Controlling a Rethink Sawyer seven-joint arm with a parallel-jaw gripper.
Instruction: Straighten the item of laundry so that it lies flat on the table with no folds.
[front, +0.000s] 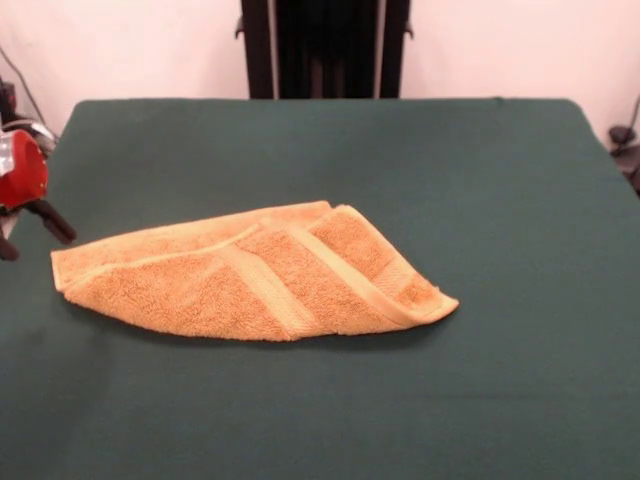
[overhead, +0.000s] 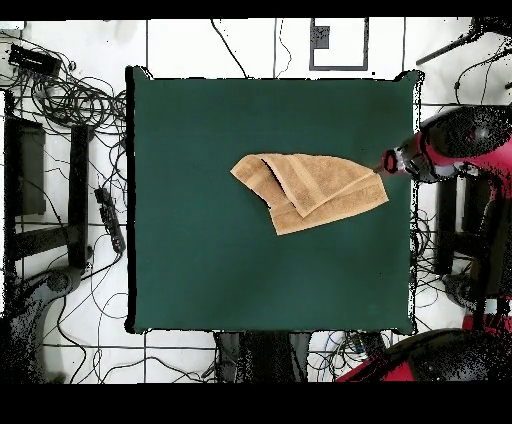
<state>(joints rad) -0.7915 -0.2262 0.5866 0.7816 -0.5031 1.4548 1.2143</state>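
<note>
the small golden-orange terry-cloth towel (front: 255, 277) lay near the middle of the dark green felt-covered surface (front: 500, 200), folded over itself, not flat. front view: a flap was doubled across the body, and flat woven bands ran diagonally over the top layer; one pointed corner reached toward the picture's right, the long blunt end toward the left. overhead view showed the outline better: a rough wedge, with overlapping layers meeting at a point on the side toward the robot's base (overhead: 283, 228).

the red and black claw (front: 35, 225) sat at the left edge in the front view, two dark fingers (front: 52, 221) spread apart, close beside the towel's left end; contact could not be judged there. overhead view placed the claw (overhead: 388, 163) at the surface's right edge, just beside the towel's corner, but did not resolve the fingers. the black pedestal (front: 325, 48) showed in the front view and, in part, at the bottom of the overhead view; floor cables (overhead: 85, 110) only from overhead.
</note>
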